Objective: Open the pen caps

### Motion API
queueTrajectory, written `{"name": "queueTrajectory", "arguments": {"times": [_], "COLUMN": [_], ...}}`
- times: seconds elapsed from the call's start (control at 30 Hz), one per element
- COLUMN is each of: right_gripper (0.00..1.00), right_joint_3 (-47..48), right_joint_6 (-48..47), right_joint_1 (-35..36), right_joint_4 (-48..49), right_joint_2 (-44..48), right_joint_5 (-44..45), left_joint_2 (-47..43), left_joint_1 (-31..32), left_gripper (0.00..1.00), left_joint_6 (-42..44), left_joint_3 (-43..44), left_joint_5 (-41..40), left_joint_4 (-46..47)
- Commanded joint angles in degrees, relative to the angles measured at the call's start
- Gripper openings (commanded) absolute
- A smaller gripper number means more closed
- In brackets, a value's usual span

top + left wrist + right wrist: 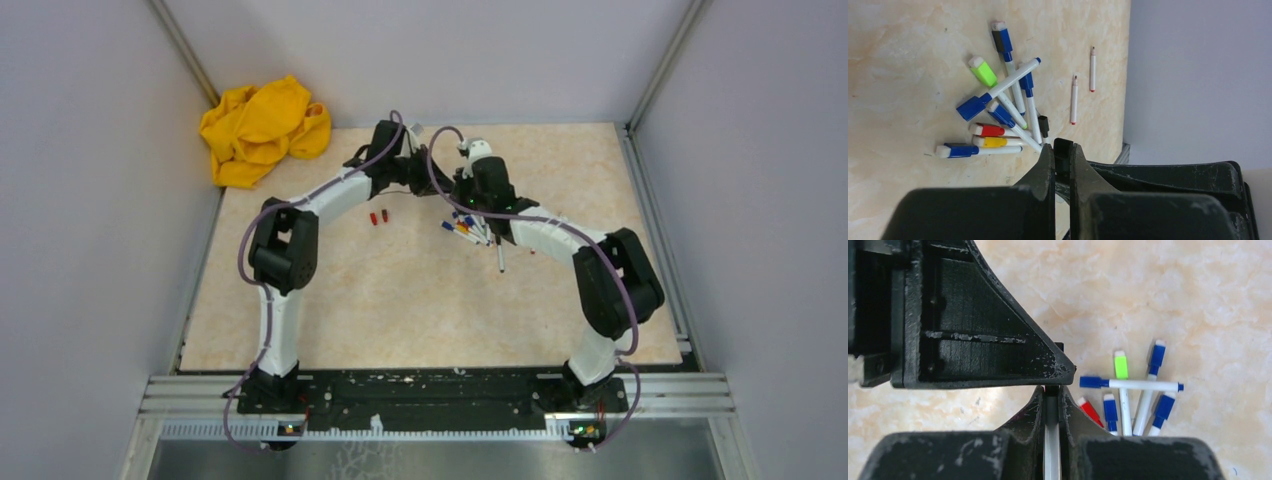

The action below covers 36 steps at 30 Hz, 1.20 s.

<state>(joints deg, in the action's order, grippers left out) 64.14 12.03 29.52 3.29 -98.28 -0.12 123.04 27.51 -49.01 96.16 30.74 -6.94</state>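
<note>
Left gripper [1062, 156] pinching black cap [1063, 144], right gripper [1051, 393] clamping white barrel [1051, 442] (capped pens [1128, 385] just beside)

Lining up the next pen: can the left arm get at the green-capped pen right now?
Probably not yet. The left gripper is shut on a small black piece and must release it first. The green-capped pen has its cap uncovered, though a blue-capped pen crosses its barrel.
</note>
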Motion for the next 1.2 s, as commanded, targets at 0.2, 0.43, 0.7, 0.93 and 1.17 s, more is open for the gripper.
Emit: {"name": "queueTrajectory", "arguments": {"times": [0.2, 0.43, 0.7, 0.93, 1.17], "right_gripper": [0.00, 0.00, 0.00, 0.00, 0.00], "right_joint_3": [-10.0, -8.8, -4.3, -4.0, -3.8], "right_joint_6": [3.0, 2.4, 1.6, 2.1, 2.4], "right_joint_1": [1.5, 1.3, -3.0, -5.7, -6.9], "right_joint_4": [-1.6, -5.7, -12.2, -13.7, -13.7], "right_joint_2": [8.2, 10.6, 10.9, 8.8, 5.3], "right_joint_5": [-2.5, 5.4, 17.6, 21.2, 22.9], "left_joint_2": [7.8, 7.5, -0.6, -2.7, -1.8], "left_joint_1": [-13.5, -12.1, -6.7, -3.0, -1.7], "left_gripper": [0.00, 0.00, 0.00, 0.00, 0.02], "left_joint_6": [0.9, 8.6, 17.7, 18.7, 18.5], "left_joint_3": [15.8, 17.7, 3.8, -1.9, -2.8], "left_joint_5": [-7.2, -12.0, -29.6, -37.5, -40.1], "left_joint_4": [-2.3, -9.3, -16.4, -18.8, -20.7]}}
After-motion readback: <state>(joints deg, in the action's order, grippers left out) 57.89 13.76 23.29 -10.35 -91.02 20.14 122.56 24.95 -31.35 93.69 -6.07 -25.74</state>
